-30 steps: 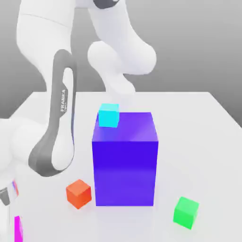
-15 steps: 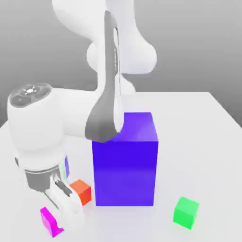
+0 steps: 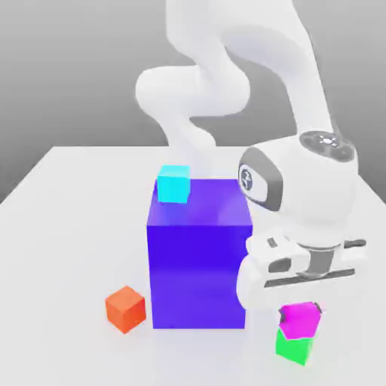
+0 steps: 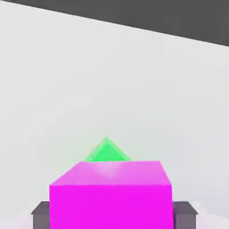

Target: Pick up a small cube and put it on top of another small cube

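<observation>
**Spotter:** Where does the magenta cube (image 3: 301, 317) sit relative to your gripper (image 3: 301, 305)?

**Operator:** Directly beneath my hand, between the fingers (image 4: 41, 214); it rests on the green cube (image 3: 294, 347), turned a little against it so the green corners poke out.

**Spotter:** Are you clamped on it?

**Operator:** I judge so; the jaws read closed to the cube's width, a dark pad flanking each side of the magenta cube, so I'd call it still held.

**Spotter:** Next move?

**Operator:** Open the jaws, then straight up, I think; any sideways drift could nudge the stack toward the big blue block (image 3: 198, 252) beside it.
</observation>
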{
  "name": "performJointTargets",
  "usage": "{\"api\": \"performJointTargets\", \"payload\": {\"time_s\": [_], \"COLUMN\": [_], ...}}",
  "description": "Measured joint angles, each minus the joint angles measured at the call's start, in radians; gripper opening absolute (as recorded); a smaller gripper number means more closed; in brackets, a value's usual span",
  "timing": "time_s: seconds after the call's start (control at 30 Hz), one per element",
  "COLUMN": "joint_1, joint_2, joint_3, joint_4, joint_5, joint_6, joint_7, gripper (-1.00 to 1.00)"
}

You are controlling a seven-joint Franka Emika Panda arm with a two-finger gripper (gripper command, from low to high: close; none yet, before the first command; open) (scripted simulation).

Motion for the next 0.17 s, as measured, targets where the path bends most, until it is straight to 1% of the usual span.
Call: {"api": "performJointTargets", "payload": {"time_s": [0.07,0.1,0.17], "joint_1": [0.009,0.007,-0.005], "joint_2": [0.013,0.002,-0.052], "joint_3": [-0.005,0.002,0.025], "joint_4": [0.0,-0.001,-0.005], "joint_5": [-0.013,-0.005,0.042], "joint_6": [0.012,0.002,-0.044], "joint_7": [0.006,-0.002,-0.037], "gripper": [1.0,1.0,1.0]}}
